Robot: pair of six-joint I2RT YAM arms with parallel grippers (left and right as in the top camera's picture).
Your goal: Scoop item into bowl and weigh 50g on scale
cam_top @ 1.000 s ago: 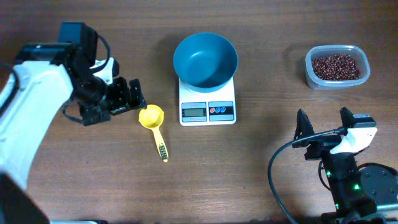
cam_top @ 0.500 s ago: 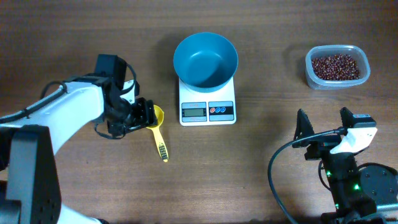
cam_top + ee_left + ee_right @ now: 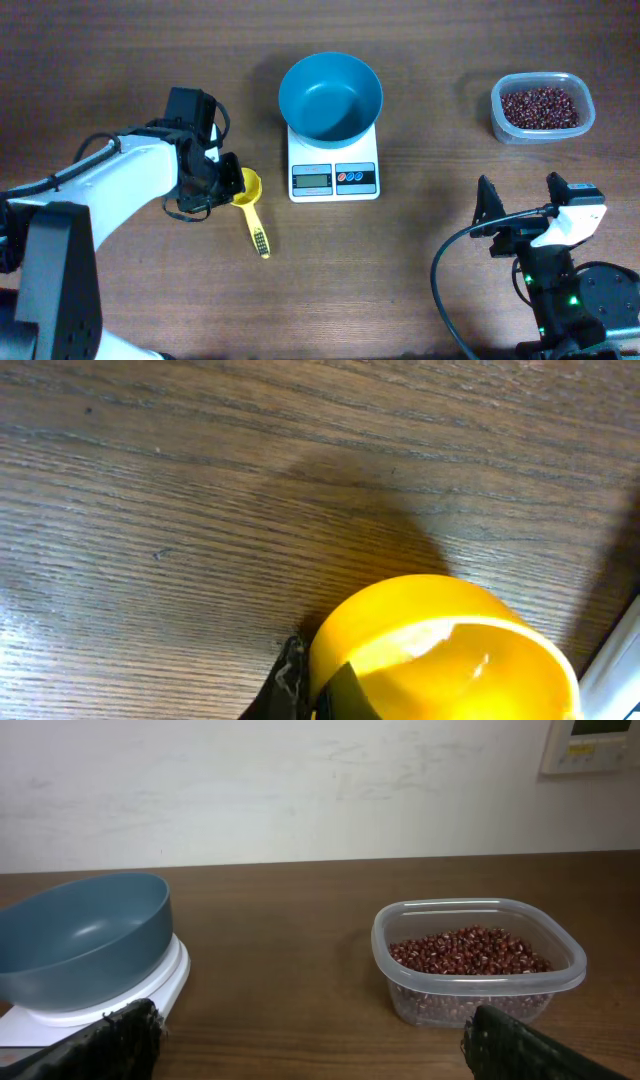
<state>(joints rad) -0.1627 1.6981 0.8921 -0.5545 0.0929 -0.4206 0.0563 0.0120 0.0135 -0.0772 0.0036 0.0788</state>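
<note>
The small yellow plastic scoop (image 3: 247, 192) is pinched at its cup wall by the left claw (image 3: 228, 186), which is closed narrow on it. The handle is left free and points away across the brown wooden desk (image 3: 400, 280). The right claw (image 3: 520, 195) is held wide and empty near the desk's front edge.

The small dark reddish-brown beans (image 3: 540, 106) are all piled in the clear rounded plastic tub (image 3: 541, 136), far to the right. The round deep blue plastic bowl (image 3: 330, 97) sits empty on the small white square scale (image 3: 334, 180).

A grip on the thin rim is judged risky. The scoop could pivot or slip out on lifting, because the long handle hangs unsupported. The scale lies just beside the scoop, so a sideways swing could nudge it and shift the bowl.

From overhead the whole layout and the handle are shown. In the left wrist view the cup and two dark fingertips (image 3: 292, 678) at its rim are seen. The bowl's depth and the tub's fill level are given by the right wrist view alone. The scale's reading cannot be made out.
</note>
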